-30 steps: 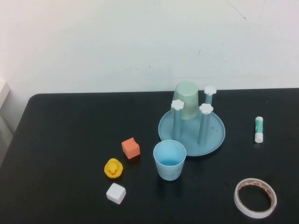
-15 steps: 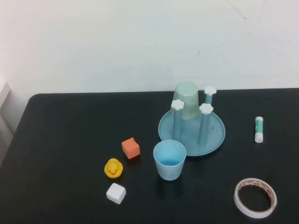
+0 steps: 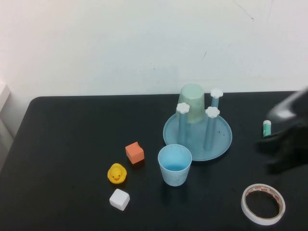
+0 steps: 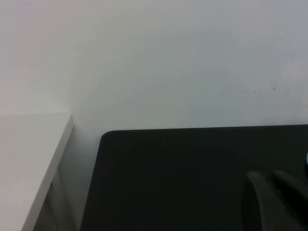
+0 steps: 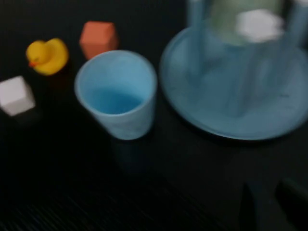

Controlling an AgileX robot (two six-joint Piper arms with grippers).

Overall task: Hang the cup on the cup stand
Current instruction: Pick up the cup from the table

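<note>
Currently the light blue tapered plastic cup [image 3: 174, 165] stands upright, mouth up, on the black tabletop [image 3: 72, 134], just in front of the round teal-blue plastic cup stand [image 3: 219, 144] and not touching it. Because the cup is mouth up, I judge it must be inverted before it can sit over a post.

The stand carries upright blue posts with white flower-shaped caps [image 3: 212, 112]. A pale green cup [image 3: 192, 103] is inverted over a rear post, so that post is occupied. The two front posts are free and face the cup, which makes them the likely targets.

My right hand [image 3: 284, 139] is at the right side of the tabletop, near the white and green glue stick [image 3: 266, 129], well apart from the cup. It holds nothing. Its fingers stand slightly apart; whether they are moving I cannot tell. Its wrist camera faces the cup and stand, which suggests an approach toward the cup from the right.

My left hand [image 4: 276, 202] is parked at the left, over a bare corner of the tabletop, closed and empty. It lies outside the high view.

An orange cube [image 3: 134, 153], a yellow rubber duck [image 3: 116, 173] and a white cube [image 3: 119, 199] lie left of the cup. A roll of tape [image 3: 263, 204] lies at the front right. None blocks a right-side approach.
</note>
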